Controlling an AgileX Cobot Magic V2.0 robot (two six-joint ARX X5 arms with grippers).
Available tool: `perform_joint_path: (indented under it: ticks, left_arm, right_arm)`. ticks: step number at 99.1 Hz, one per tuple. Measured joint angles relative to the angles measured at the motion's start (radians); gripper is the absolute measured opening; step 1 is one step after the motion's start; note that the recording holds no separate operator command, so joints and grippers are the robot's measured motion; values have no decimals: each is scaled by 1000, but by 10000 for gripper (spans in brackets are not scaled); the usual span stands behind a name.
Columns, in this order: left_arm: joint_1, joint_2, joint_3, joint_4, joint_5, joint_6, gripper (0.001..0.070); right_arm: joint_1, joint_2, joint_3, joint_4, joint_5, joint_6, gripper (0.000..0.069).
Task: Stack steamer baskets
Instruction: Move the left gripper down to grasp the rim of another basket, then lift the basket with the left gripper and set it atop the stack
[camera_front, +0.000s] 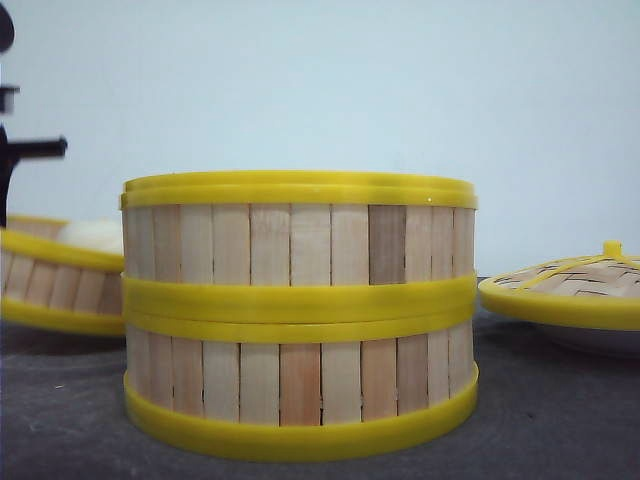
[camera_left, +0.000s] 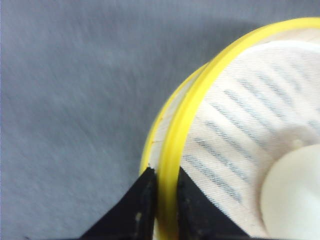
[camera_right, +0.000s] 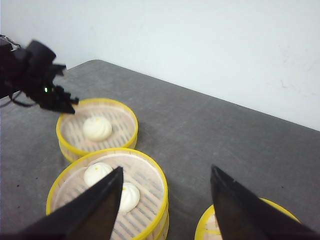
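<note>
Left wrist view shows your left fingers (camera_left: 165, 200) clamped on the third basket (camera_left: 172, 135) rim; lift level. Right fingers (camera_right: 165, 200) gape, holding nothing.

The left gripper (camera_left: 164, 197) is closed on the yellow rim of the lone steamer basket (camera_left: 240, 145): in the left wrist view its two black fingers (camera_left: 137, 210) sit one on each side of the rim, one outside the wall and one inside, with only the rim's thickness between them. From the right wrist view, the left arm (camera_right: 30, 75) reaches in from the side, its dark wrist angled downward to the basket's edge. The right gripper (camera_right: 165, 205) hangs above the surface with its jaws spread wide, both black fingers (camera_right: 95, 210) free and touching nothing.
</note>
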Motion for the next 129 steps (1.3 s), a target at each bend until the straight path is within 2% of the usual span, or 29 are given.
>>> perform_joint_path:
  ticks: [7, 17, 27, 40, 50, 62, 87, 109, 120, 129]
  left_arm:
    - [2, 0, 69, -50, 15, 10, 25]
    - [1, 0, 174, -109, 66, 16, 25]
    - [0, -4, 270, -158, 135, 17, 25]
    - [-2, -27, 378, -264, 257, 18, 25]
    - [-26, -65, 429, -328, 328, 31, 25]
    - [-78, -118, 435, -360, 377, 41, 25]
    - [-254, -165, 435, -449, 387, 83, 25]
    - [-398, -165, 435, -464, 385, 100, 25]
    - [-454, -169, 414, -468, 336, 119, 25]
    - [-475, -171, 371, -468, 293, 126, 25]
  right_arm:
    - [0, 0, 0, -3, 0, 0, 335]
    - [0, 0, 0, -4, 1, 0, 335]
    - [0, 0, 0, -4, 2, 0, 335]
    - [0, 0, 0, -4, 2, 0, 335]
    - [0, 0, 0, -4, 2, 0, 335]
    - [0, 0, 0, -1, 2, 0, 335]
    - [0, 0, 0, 13, 2, 0, 335]
    - [0, 0, 0, 9, 2, 0, 335]
    - [0, 0, 0, 3, 2, 0, 335]
    - [0, 0, 0, 3, 2, 0, 335]
